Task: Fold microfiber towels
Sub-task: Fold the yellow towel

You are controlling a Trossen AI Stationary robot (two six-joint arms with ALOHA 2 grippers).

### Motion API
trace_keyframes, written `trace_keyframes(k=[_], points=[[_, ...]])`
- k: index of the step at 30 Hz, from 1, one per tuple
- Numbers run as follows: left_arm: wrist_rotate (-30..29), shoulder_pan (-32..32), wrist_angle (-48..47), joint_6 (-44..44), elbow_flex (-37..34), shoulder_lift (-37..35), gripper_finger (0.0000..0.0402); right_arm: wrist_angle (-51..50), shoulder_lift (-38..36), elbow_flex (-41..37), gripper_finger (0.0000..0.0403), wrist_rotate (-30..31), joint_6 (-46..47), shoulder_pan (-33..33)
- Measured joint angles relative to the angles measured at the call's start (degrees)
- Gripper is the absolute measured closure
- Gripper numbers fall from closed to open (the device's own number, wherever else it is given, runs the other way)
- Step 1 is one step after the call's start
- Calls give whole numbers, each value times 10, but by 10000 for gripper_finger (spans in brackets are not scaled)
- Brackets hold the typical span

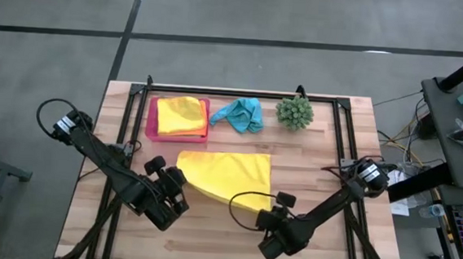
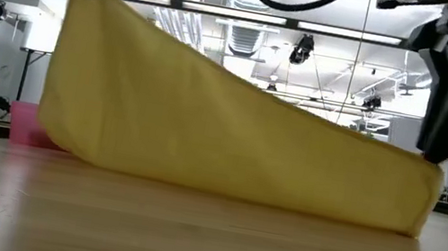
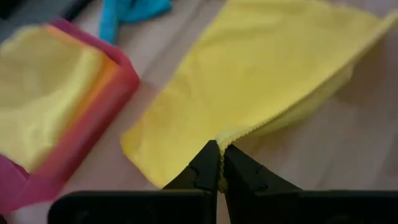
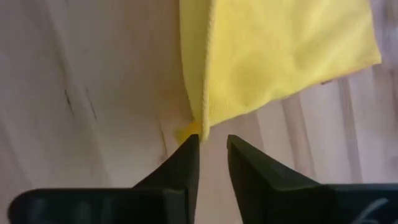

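- Left pincer (image 3: pixel 219 148) pressed together on the scalloped edge of the big yellow towel (image 1: pixel 228 174), holding one corner raised off the table (image 1: pixel 207 242).
- Right pincer (image 4: pixel 213 140) low at the towel's opposite near corner, fingers narrowly spread with bare wood showing in the gap; towel corner touching one fingertip (image 4: pixel 189 146), not between the two.
- Between the two pincers: the towel hanging as a slanted sheet, high at the left pincer, sagging down to the right pincer, lower fold resting on the wood.
- Beyond the left pincer, just past the towel: flat pink tray (image 1: pixel 150 120) with a low rim, holding a second yellow towel (image 1: pixel 179 114) folded on top of an orange towel (image 1: pixel 195 132), only a strip of orange showing.
- Farther off, beyond both pincers: turquoise towel (image 1: pixel 241 114) crumpled in a loose heap just beside the tray.
- Beyond the right pincer, well apart: small spiky green plant ball (image 1: pixel 295 112), near the turquoise heap.
- Nothing lying between either pincer and the towel corners.
- Soft, matte, finely napped cloth; smooth dark pincer fingers tapering to points.
- Pale wooden planks with visible grain, bordered by thin black rails (image 1: pixel 242 92).
- Grey floor around the table; behind it, a hall with ceiling pipes, ducts and hanging lamps.
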Motion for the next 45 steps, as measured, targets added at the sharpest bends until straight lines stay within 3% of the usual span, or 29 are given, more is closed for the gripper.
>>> trace_keyframes(k=[7,10,14,17,28,37,45], points=[[109,-12,20,9,0,0,402,4,0,-9,278,16,-12,25],[119,-21,31,9,0,0,402,20,0,-26,258,34,-4,39],[146,-30,33,8,0,0,402,107,0,-60,236,42,-62,66],[190,-32,33,8,0,0,402,183,-1,-95,224,96,-82,83],[197,-33,46,5,-13,0,402,362,-2,-183,219,175,-5,82],[197,-33,47,4,-18,0,402,396,-3,-216,253,201,51,80],[197,-33,48,4,-18,0,402,373,-3,-199,380,192,29,80]])
